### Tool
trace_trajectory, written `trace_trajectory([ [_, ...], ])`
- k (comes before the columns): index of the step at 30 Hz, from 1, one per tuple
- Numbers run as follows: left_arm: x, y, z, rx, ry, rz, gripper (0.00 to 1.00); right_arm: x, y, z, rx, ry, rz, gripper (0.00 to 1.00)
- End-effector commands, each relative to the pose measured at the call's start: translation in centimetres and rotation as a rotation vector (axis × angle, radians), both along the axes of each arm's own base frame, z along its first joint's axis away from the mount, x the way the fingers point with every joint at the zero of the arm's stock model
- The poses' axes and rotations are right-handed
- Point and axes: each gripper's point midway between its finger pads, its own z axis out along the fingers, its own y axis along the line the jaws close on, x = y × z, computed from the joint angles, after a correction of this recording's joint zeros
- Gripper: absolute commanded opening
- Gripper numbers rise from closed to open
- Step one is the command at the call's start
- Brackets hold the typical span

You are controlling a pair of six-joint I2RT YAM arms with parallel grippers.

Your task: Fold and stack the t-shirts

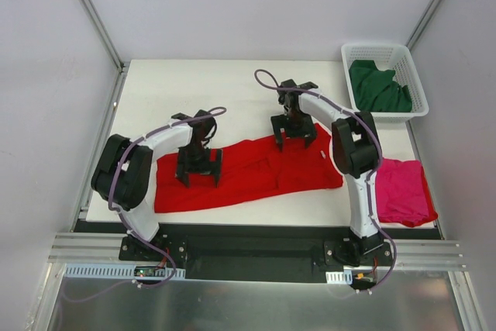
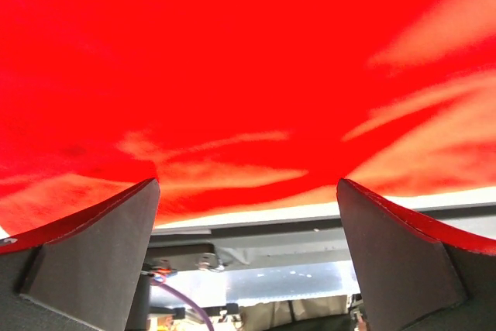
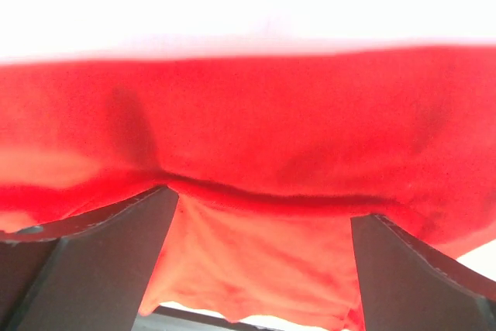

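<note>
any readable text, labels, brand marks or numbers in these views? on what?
None readable.
The red t-shirt, magenta t-shirt, green t-shirt and white basket show no print.
The small board at the left arm's base is too small to tell whether it carries any marking.

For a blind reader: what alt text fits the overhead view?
The robot's open left hand and right hand hang over a red t-shirt laid out on a white table. A pink t-shirt lies at the right edge; a green t-shirt sits in a basket behind it.
</note>
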Motion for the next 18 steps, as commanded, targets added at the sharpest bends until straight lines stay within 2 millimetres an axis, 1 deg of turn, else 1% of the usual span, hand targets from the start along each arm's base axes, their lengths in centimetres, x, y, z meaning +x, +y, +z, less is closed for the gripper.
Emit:
trace_trajectory([
  [1, -1.4, -1.2, 1.7, -0.037, -0.002, 0.042, 0.99, 1.1, 0.4, -0.5, -0.023, 0.021, -0.002, 0.96],
  [5, -2.1, -1.9, 3.1, -0.057, -0.028, 0.062, 0.99, 2.0, 0.6, -1.8, -0.035, 0.028, -0.004, 0.96],
  [8, -2.7, -2.1, 3.6, -0.059, -0.045, 0.071, 0.99, 2.9, 0.7, -2.3, -0.043, 0.015, -0.008, 0.96],
  [10, -3.1, -1.9, 3.4, -0.048, -0.047, 0.066, 0.99, 3.7, 0.6, -2.6, -0.061, 0.001, -0.003, 0.96],
  [11, -3.2, -2.0, 3.5, -0.050, -0.051, 0.063, 0.99, 4.5, 0.8, -1.9, -0.059, -0.020, 0.001, 0.96],
  [13, -3.2, -2.2, 3.7, -0.057, -0.054, 0.057, 0.99, 5.5, 0.8, -1.7, -0.068, -0.035, 0.003, 0.96],
  [14, -3.2, -2.2, 3.9, -0.064, -0.059, 0.057, 0.99, 6.3, 1.1, -1.5, -0.070, -0.048, 0.008, 0.96],
  [17, -2.9, -2.7, 4.7, -0.090, -0.077, 0.053, 0.99, 7.7, 0.8, -1.3, -0.100, -0.080, 0.012, 0.96],
  [18, -2.6, -2.9, 5.1, -0.098, -0.087, 0.053, 0.99, 8.4, 0.9, -1.0, -0.090, -0.101, 0.015, 0.96],
])
